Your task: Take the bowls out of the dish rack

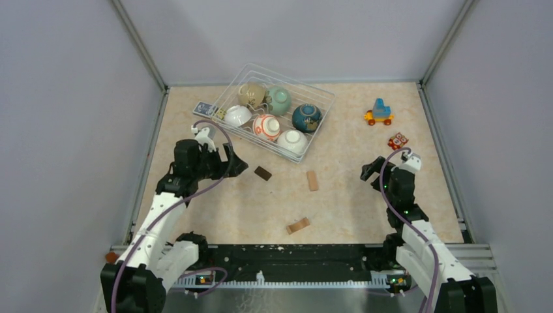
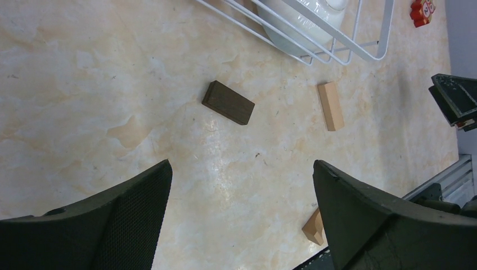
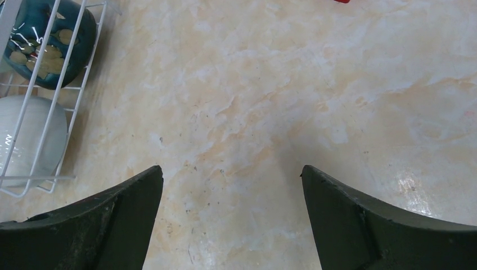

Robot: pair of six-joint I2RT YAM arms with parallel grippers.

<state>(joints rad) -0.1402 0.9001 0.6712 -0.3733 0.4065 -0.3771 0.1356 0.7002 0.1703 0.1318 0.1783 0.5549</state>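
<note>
At the far middle of the desk (image 1: 352, 208), the dish rack (image 1: 291, 81) sits at an angle with all six bowls inside, every one dome-up in two rows. The beige bowl (image 1: 251, 94), mint bowl (image 1: 279, 100) and dark blue bowl (image 1: 306, 117) are at the back. The plain white bowl (image 1: 238, 116), orange-patterned bowl (image 1: 267, 126) and second white bowl (image 1: 293, 141) are in front. Mouth-down means there's no rim on show to pinch, so my guess is each will need a wide grab across the dome.

The left gripper (image 2: 242, 164) hovers just short of the rack's near side, fingers spread wide and holding nothing. The right gripper (image 3: 230, 169) is also spread and empty, well off to the rack's right over bare desk. It looks like nothing has been unloaded yet.

There's clutter to watch. A dark block (image 1: 263, 173) and a light wooden block (image 1: 313, 180) lie right in the landing zone in front of the rack, with a tan piece (image 1: 298, 225) nearer the arms. A toy vehicle (image 1: 379, 113) and a small red toy (image 1: 398, 141) crowd the right side, and a blue card (image 1: 205, 108) sits by the rack's left corner. The low wire wall will have to be cleared on every lift.
</note>
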